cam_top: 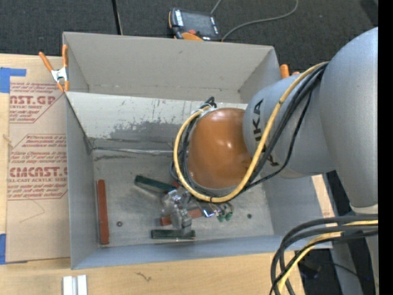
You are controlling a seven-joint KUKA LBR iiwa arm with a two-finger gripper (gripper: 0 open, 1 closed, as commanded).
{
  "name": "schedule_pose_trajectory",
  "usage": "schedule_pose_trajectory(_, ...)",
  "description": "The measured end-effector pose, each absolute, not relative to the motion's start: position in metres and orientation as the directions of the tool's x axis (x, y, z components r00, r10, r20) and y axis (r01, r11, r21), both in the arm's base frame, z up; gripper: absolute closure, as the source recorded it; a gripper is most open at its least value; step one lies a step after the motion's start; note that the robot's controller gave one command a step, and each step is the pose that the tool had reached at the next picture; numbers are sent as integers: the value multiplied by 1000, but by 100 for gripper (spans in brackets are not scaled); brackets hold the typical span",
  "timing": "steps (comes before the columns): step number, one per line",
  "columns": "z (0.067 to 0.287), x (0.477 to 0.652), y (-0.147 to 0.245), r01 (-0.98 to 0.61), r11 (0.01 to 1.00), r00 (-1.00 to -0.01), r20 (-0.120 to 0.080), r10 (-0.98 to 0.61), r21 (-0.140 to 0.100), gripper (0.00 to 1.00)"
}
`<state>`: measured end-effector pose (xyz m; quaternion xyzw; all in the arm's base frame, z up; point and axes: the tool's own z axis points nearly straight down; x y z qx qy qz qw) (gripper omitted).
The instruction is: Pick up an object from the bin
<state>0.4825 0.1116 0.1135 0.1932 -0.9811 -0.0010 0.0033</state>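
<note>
Where bare, scuffed grey bin floor [130,212]

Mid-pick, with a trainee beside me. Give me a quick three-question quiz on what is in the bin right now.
1. True or false: the reddish-brown bar lies along the right wall of the bin, as the camera sees it.
2. Which thing lies farthest from the gripper? A. the reddish-brown bar. B. the short dark bar by the near wall. C. the dark green strip.
3. In the camera view, on which side of the gripper does the dark green strip lie?

Key: 1 false, it lies along the left wall. 2 A. 3 left, a little higher in the view.
</note>
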Motion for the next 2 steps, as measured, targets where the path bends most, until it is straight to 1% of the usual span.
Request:
schedule_pose_trajectory(1,185,519,181,-376,926,-926,-12,-376,2,100)
schedule_pose_trajectory(2,224,523,192,-385,923,-923,-7,-385,0,100)
